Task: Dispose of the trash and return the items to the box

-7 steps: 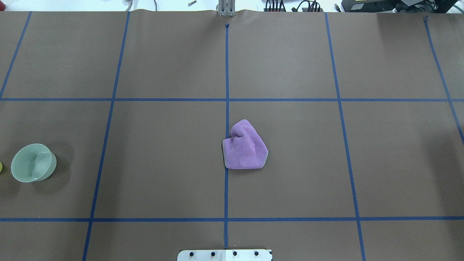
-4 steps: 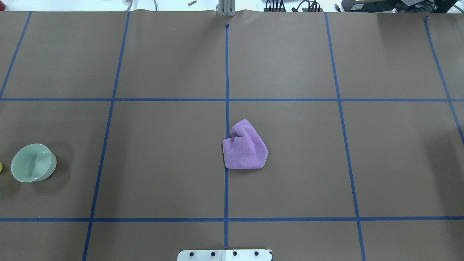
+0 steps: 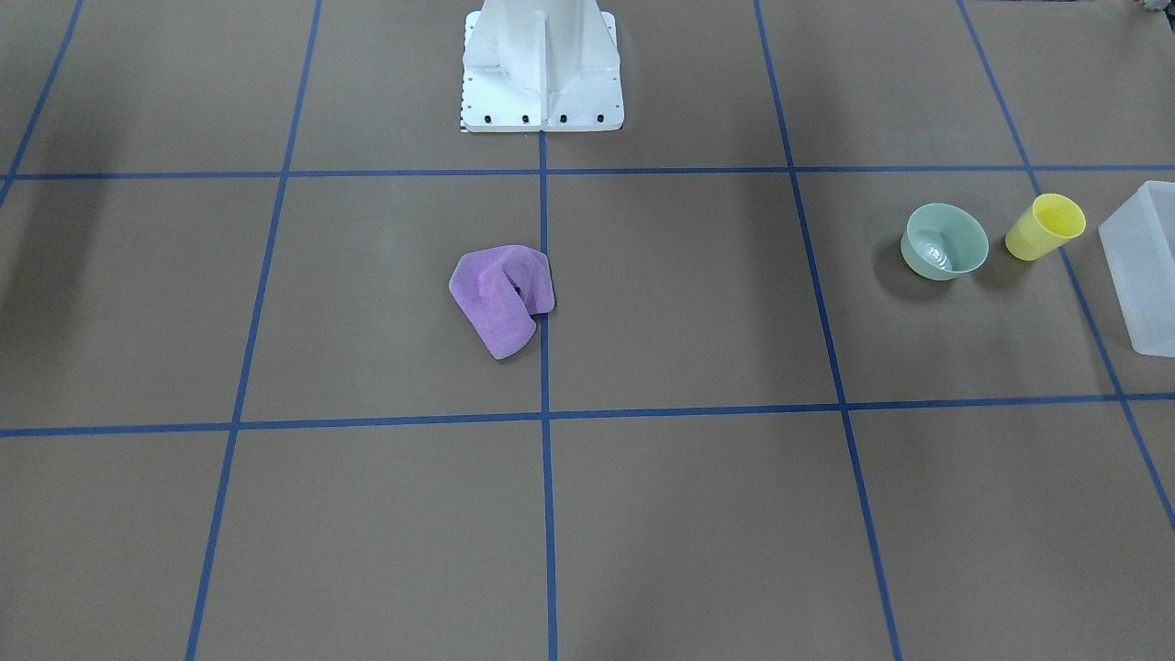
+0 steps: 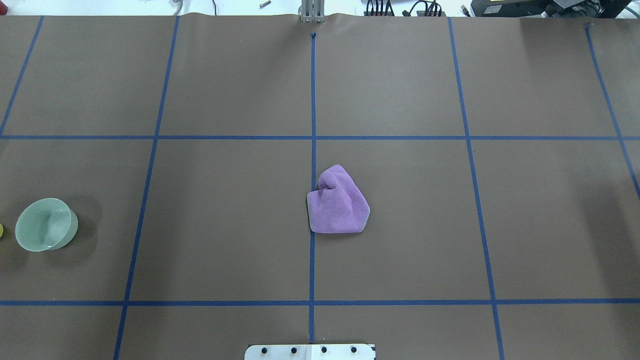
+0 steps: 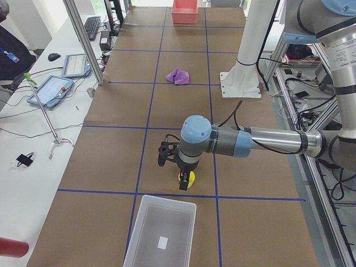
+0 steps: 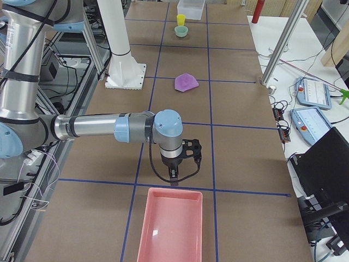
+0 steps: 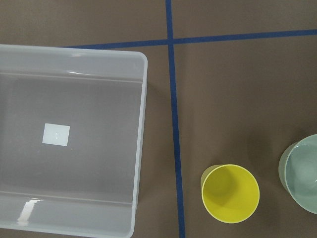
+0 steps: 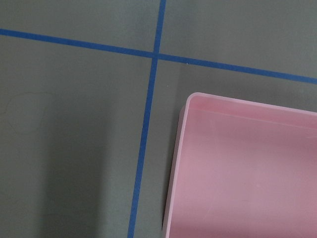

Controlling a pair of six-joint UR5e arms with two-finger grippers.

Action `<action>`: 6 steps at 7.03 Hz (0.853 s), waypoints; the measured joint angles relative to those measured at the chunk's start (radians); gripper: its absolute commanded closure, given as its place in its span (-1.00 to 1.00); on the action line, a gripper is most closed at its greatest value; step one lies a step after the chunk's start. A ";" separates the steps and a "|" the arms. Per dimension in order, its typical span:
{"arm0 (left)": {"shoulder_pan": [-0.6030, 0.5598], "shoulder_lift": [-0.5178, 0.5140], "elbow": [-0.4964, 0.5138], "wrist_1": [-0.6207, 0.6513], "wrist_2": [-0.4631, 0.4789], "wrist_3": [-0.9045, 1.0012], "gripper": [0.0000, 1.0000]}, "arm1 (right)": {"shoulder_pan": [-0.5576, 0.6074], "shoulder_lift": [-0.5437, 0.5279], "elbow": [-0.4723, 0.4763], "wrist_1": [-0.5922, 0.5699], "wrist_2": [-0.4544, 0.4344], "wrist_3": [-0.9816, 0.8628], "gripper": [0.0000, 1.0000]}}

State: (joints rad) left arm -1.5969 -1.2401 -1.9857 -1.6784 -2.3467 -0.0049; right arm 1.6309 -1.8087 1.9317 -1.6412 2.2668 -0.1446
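The cup [image 7: 230,193] stands upright on the table, mouth up, so its long axis runs straight up and down and offers me a round rim, not a side. The bowl [image 7: 302,173] sits just beside it, also mouth up, with a narrow gap between them. The box [image 7: 69,148] lies on the cup's other side, across a blue tape line [image 7: 174,124], open and holding neither item. My left claw [image 5: 182,185] hangs over this end of the table, close above the cup. In my left wrist view the cup lies low and off to one side, not under the middle, with the box on the opposite side. I judge I must shift toward the cup before coming down, then carry it across the tape line. Whether that claw is released or clenched I cannot tell, since it shows only from the side. My right claw [image 6: 173,174] is well away at the far end, near a pink tray [image 8: 247,168], and I cannot tell its state either. A purple cloth [image 4: 337,201] lies crumpled mid-table between my arms. The cup and bowl are plainly my left arm's work.
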 measured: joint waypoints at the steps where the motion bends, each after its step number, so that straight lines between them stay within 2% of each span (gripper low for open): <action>1: 0.000 -0.011 0.002 -0.063 -0.002 -0.001 -0.98 | 0.001 0.005 0.012 0.002 0.001 -0.001 -1.00; 3: 0.000 -0.077 0.048 -0.187 -0.003 -0.007 -0.98 | 0.002 0.006 0.042 0.002 0.013 -0.001 -1.00; 6: 0.013 -0.113 0.114 -0.257 -0.006 -0.007 -0.98 | 0.003 0.006 0.063 0.003 0.085 0.026 -1.00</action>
State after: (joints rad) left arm -1.5838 -1.3533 -1.8718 -1.9354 -2.3527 -0.0114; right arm 1.6336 -1.8031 1.9948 -1.6378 2.3522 -0.1188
